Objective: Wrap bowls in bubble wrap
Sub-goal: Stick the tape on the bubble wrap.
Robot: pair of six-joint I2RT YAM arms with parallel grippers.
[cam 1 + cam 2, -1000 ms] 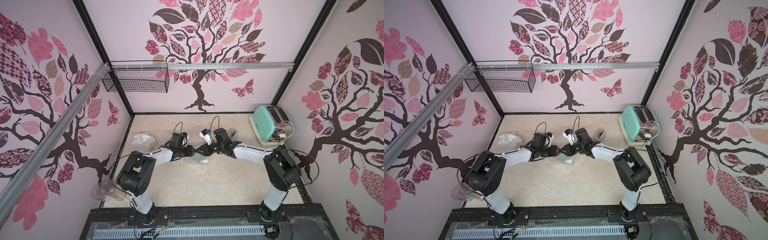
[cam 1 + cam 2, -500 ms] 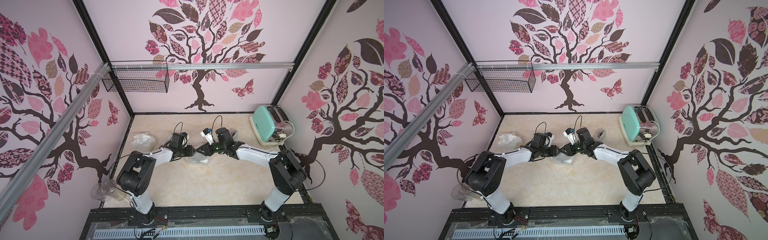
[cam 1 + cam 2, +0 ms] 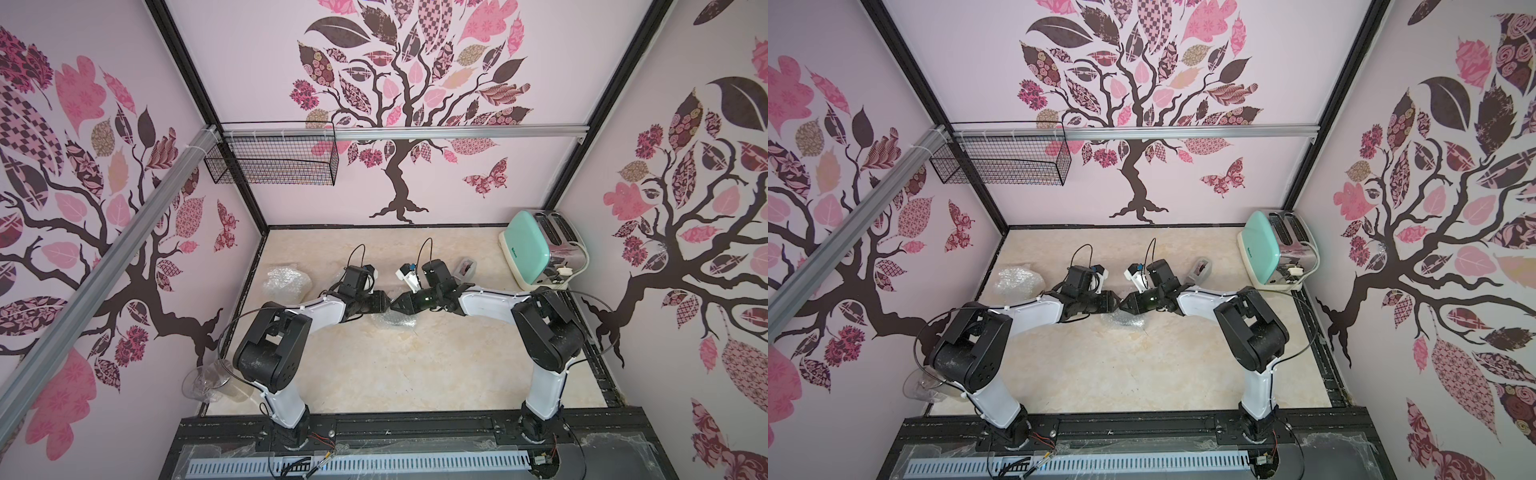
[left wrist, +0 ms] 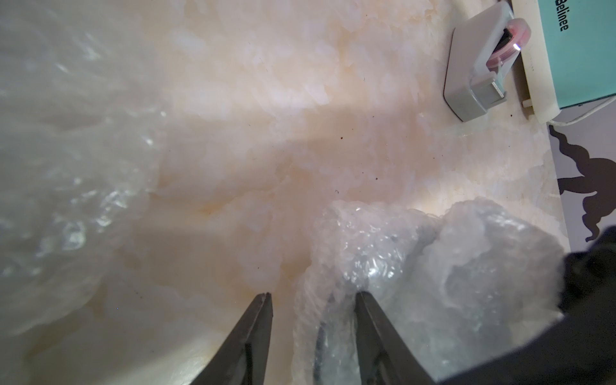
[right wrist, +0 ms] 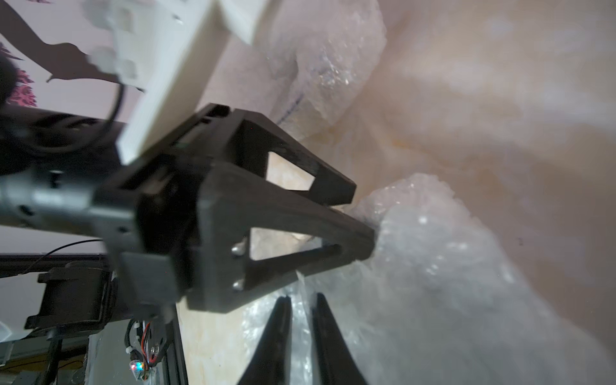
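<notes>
Plastic film sat between the fingers of the right gripper (image 5: 301, 301), which stood nearly together, pinching a fold of the bubble wrap (image 5: 450, 283). Left gripper (image 4: 311, 296) was open: one finger over bare table (image 4: 266, 150), the other pressed into the wrap's edge, nothing clamped. Tips of both grippers almost met, w/ the crumpled bundle (image 3: 392, 321) just below them, mid-table. No bowl pattern was visible, only a dark curved line thru the film in the left wrist view, prob. a rim. Second wrapped bundle (image 3: 286, 280) lay far-left by the wall; tape dispenser (image 3: 466, 267) far-right, near the toaster (image 3: 536, 249). Step looked like folding a loose flap over. To do it well: right shd draw the fold up & across w/o dragging the bowl, left shd pin the bundle as anchor, then press the flap flat so it can't spring back. Thin film slips, so the pinch needed depth.
</notes>
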